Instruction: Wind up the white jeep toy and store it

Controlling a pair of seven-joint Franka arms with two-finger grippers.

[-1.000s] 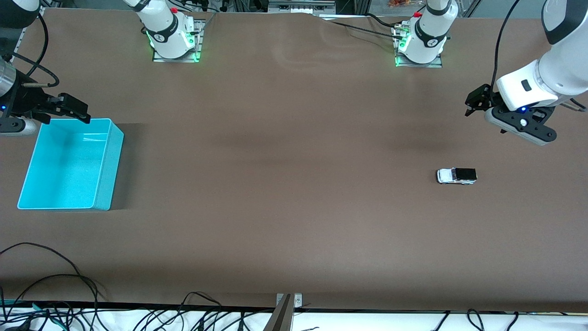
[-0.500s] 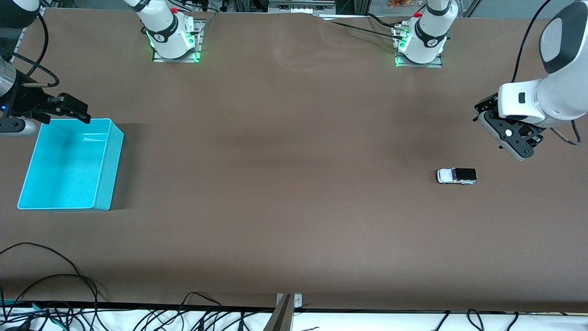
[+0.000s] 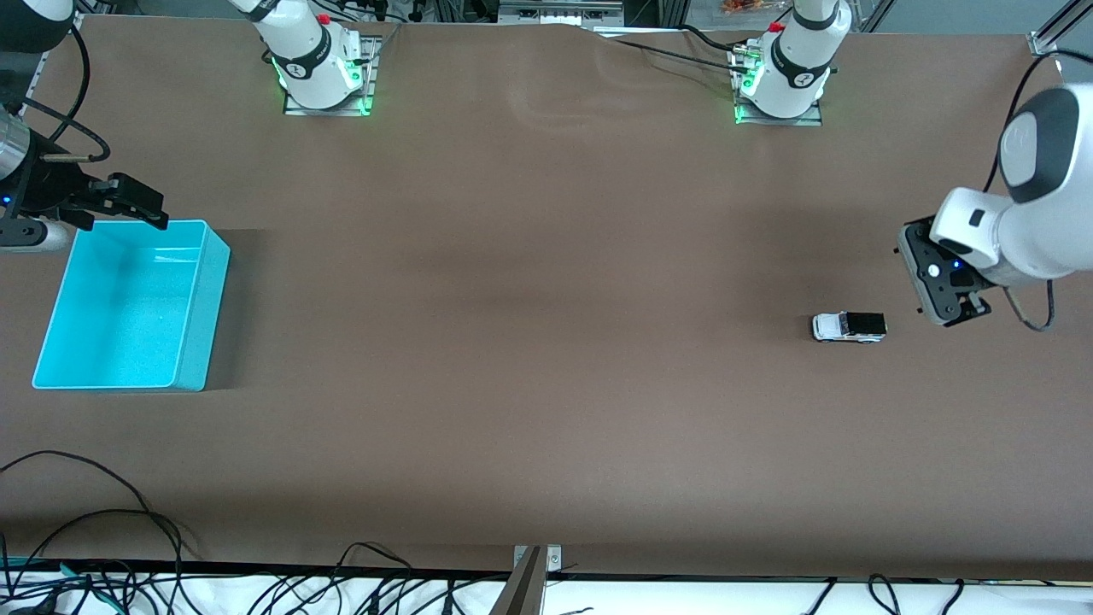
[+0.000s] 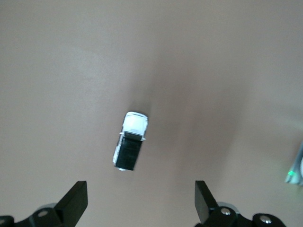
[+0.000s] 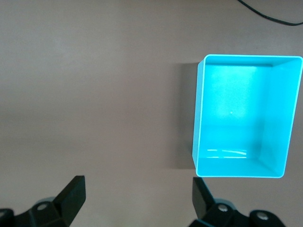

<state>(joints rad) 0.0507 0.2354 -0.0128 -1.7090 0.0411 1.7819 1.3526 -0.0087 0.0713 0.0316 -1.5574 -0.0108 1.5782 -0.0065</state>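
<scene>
The white jeep toy (image 3: 849, 326) stands on the brown table toward the left arm's end; it is white with a black roof. In the left wrist view the jeep (image 4: 131, 141) lies just ahead of the fingertips. My left gripper (image 3: 935, 282) hangs over the table beside the jeep, pointing down, open and empty (image 4: 140, 203). The turquoise bin (image 3: 201, 316) stands empty at the right arm's end. My right gripper (image 3: 137, 201) waits open and empty over the table beside the bin's rim (image 5: 196, 113), its fingers spread wide (image 5: 137, 198).
Both arm bases (image 3: 324, 77) (image 3: 781, 81) stand along the table's farthest edge. Black cables (image 3: 102, 530) lie along the edge nearest the front camera, with a metal bracket (image 3: 534, 564) at its middle. Bare brown table lies between jeep and bin.
My left arm has swung toward the jeep, and its gripper has turned to point down at the table. The jeep, the bin and my right arm have not moved.
</scene>
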